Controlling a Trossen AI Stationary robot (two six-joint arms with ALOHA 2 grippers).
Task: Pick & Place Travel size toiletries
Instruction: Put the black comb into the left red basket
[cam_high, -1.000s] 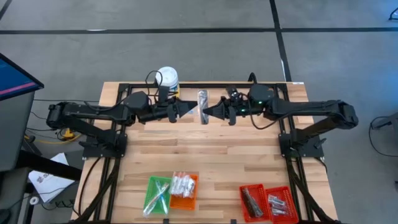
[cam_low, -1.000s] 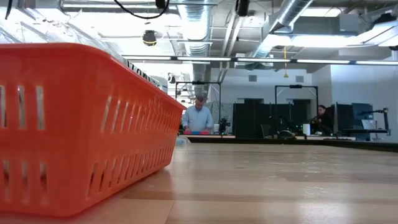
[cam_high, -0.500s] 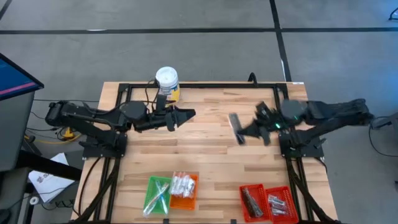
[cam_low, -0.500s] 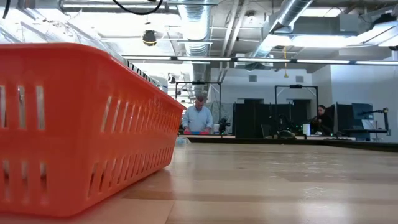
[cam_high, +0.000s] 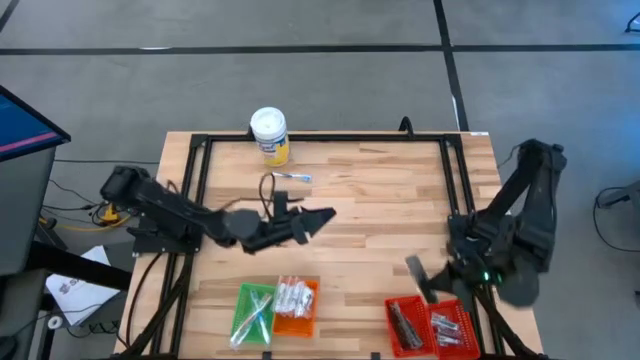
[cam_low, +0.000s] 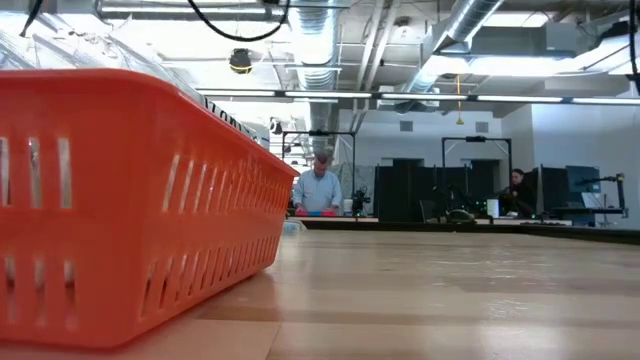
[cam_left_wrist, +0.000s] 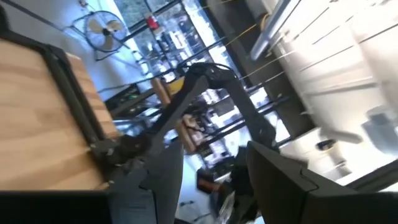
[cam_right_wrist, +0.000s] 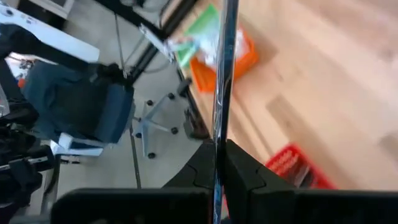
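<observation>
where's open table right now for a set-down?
Bare wood: the middle band between the left gripper and the right gripper, and the far right corner beyond the small packet. Crowded: the near edge, with green tray, orange tray and red trays; white-lidded tub at the far edge.

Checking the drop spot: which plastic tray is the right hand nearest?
The red tray at the table's front right; the right hand hangs well above it, far from the green and orange ones.

Bright ceiling lights (cam_low: 520, 65) glare white in the low view, and the near orange basket (cam_low: 130, 200) is soft, out of focus. The left wrist view is smeared with motion blur. Overhead light on the table (cam_high: 370, 215) is even, with faint shadows.
</observation>
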